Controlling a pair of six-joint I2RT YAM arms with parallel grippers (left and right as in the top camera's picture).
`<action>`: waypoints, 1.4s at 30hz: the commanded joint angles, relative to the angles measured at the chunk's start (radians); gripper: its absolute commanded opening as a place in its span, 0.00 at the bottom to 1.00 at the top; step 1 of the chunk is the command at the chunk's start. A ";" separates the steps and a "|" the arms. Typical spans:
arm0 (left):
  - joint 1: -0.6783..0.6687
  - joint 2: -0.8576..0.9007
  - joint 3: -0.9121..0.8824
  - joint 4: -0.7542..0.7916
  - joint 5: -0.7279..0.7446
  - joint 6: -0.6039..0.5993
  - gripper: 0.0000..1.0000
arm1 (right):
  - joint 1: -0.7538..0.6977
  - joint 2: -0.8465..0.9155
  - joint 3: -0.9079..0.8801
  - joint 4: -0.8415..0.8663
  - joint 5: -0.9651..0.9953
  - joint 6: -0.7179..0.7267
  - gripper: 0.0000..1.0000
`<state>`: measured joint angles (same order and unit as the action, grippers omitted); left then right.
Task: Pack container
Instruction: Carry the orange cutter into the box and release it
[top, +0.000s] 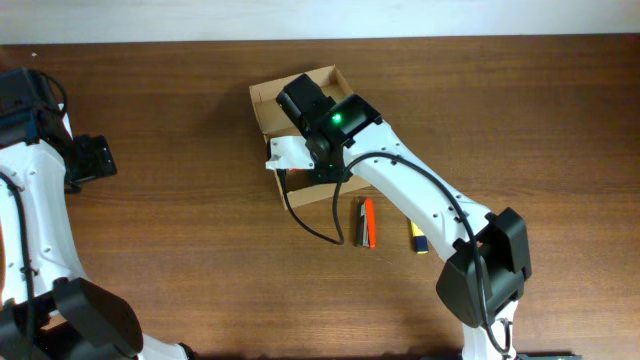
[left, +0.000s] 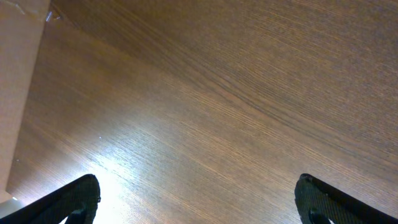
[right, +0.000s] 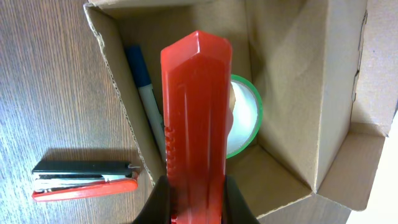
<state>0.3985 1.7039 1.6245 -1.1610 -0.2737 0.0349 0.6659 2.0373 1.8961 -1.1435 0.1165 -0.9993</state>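
The right gripper (right: 198, 200) is clamping a red cutter (right: 196, 112) in its jaws above the open cardboard box (right: 292, 93), which is sitting near the desk's far edge. The cutter should be going down between the blue pen (right: 142, 87) and the tape roll (right: 245, 121). The left gripper (left: 196, 190) is idling with its jaws wide.

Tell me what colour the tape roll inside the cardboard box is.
The tape roll has a green rim and whitish face, clearest in the right wrist view.

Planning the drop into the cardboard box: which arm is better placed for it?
Right. The right pincer grips the red plastic tool directly above the open cardboard box. The left pincer hangs open and empty over bare tabletop, away from the box.
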 joint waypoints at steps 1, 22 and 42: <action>0.003 -0.015 -0.006 0.002 0.004 0.015 1.00 | 0.003 0.027 0.015 0.004 0.014 -0.024 0.04; 0.003 -0.015 -0.006 0.002 0.004 0.015 1.00 | 0.001 0.163 0.012 0.050 -0.077 -0.053 0.04; 0.003 -0.015 -0.006 0.002 0.004 0.015 1.00 | 0.000 0.212 0.012 0.112 0.056 0.100 0.44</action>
<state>0.3985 1.7039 1.6245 -1.1610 -0.2737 0.0349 0.6655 2.2383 1.8961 -1.0512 0.0982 -0.9604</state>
